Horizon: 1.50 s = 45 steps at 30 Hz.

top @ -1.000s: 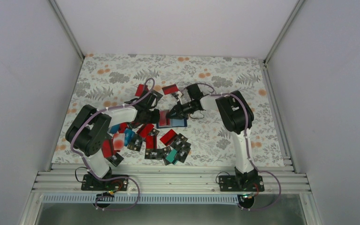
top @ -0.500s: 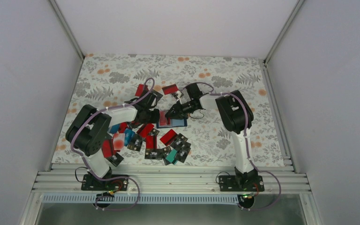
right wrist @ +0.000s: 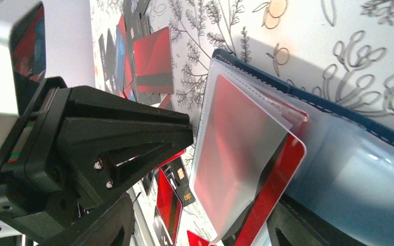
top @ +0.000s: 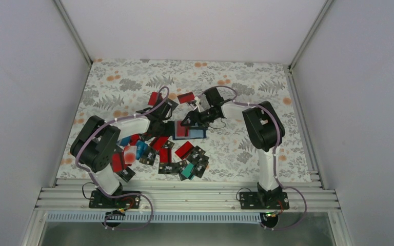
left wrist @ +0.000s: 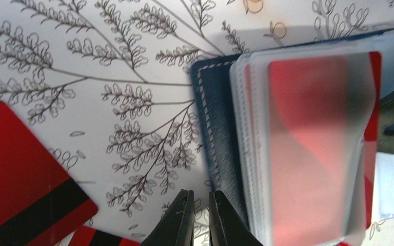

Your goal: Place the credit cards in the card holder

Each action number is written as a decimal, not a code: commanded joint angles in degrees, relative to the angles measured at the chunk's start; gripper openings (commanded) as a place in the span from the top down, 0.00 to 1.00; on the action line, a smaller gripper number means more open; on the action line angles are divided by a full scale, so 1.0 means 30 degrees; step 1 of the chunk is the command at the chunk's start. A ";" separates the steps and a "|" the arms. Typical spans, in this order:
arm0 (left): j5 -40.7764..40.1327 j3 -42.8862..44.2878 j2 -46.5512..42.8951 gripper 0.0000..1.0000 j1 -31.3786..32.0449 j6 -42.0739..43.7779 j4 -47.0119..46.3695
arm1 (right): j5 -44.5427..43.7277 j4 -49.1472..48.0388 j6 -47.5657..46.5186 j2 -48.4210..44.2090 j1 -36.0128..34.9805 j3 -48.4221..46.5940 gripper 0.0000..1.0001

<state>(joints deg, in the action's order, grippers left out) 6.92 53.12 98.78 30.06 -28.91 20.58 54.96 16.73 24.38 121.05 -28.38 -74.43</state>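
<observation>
The card holder (top: 199, 134) lies open on the flowered cloth, its navy edge (left wrist: 213, 128) and frosted sleeves showing. A red credit card (right wrist: 282, 174) sits partly in a sleeve, one long edge sticking out. My right gripper (right wrist: 200, 225) hovers over it with its jaws wide apart, one on each side of the card, and holds nothing. My left gripper (left wrist: 201, 218) is shut but for a slit, with nothing in it, its tips down at the holder's left edge. Several more credit cards (top: 172, 156), mostly red and black, lie heaped in front of the holder.
Two red cards (top: 155, 98) (top: 186, 97) lie behind the grippers. A red card with a black stripe (left wrist: 25, 179) lies left of my left gripper. Grey walls (top: 25, 77) enclose the cloth on three sides, and a metal rail (top: 184, 195) runs along the near edge.
My right gripper has opened from shut and let go of the red card, which stays in the sleeve. It has also drawn back a little. The left gripper has held still.
</observation>
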 commanded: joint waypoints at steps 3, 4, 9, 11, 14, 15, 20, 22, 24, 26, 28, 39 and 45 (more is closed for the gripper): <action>-0.0951 -0.0075 -0.1320 0.83 0.0028 0.0123 0.1633 | -0.2152 0.1508 -0.0785 -0.1760 -0.0032 0.0414 0.21; -0.1056 -0.0072 -0.1511 0.83 0.0031 0.0122 0.1750 | -0.2317 0.1600 -0.0841 -0.1968 -0.0032 0.0496 0.20; -0.1662 -0.0021 -0.2703 0.79 0.0056 0.0099 0.2490 | -0.3717 0.2226 -0.1060 -0.3447 -0.0032 0.1069 0.17; -0.1965 -0.0072 -0.3340 0.76 0.0155 0.0059 0.2842 | -0.4564 0.2457 -0.1041 -0.4335 -0.0056 0.1608 0.17; -0.2277 -0.0217 -0.4528 0.73 0.0415 0.0128 0.3241 | -0.5649 0.2633 -0.0862 -0.5840 -0.0053 0.2647 0.17; -0.2218 -0.0258 -0.4907 0.73 0.0545 0.0192 0.3350 | -0.6006 0.2653 -0.0774 -0.6418 -0.0060 0.3093 0.17; -0.2001 -0.0346 -0.5957 0.70 0.2298 0.0388 0.3818 | -0.7123 0.2507 0.0112 -0.9607 -0.0141 0.5991 0.18; -0.2045 -0.0511 -0.6133 0.69 0.3406 0.0230 0.3848 | -0.7402 0.2322 0.0570 -1.0709 -0.0189 0.7364 0.18; -0.2094 -0.0890 -0.6303 0.67 0.4597 -0.0091 0.3665 | -0.7596 0.2157 0.0878 -1.1823 -0.0322 0.8668 0.18; -0.2063 -0.1299 -0.6396 0.65 0.5984 -0.0502 0.3381 | -0.7735 0.2163 0.1034 -1.2715 -0.0492 0.9940 0.19; -0.2073 -0.1770 -0.6487 0.62 0.7356 -0.0789 0.3021 | -0.7919 0.2215 0.1086 -1.3418 -0.0738 1.0797 0.20; -0.1784 -0.2401 -0.3085 0.60 1.1796 -0.2523 0.0269 | -0.8472 0.1459 0.2622 -1.5659 -0.1983 1.4159 0.25; -0.2305 -0.2539 -0.1501 0.54 1.2744 -0.3454 0.0362 | -0.8463 0.1764 0.3326 -1.7089 -0.2485 1.5365 0.25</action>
<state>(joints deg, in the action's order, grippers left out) 0.93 46.52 91.50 66.57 -36.27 22.11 30.17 22.44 31.94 72.95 -34.63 -30.09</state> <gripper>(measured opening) 0.435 0.751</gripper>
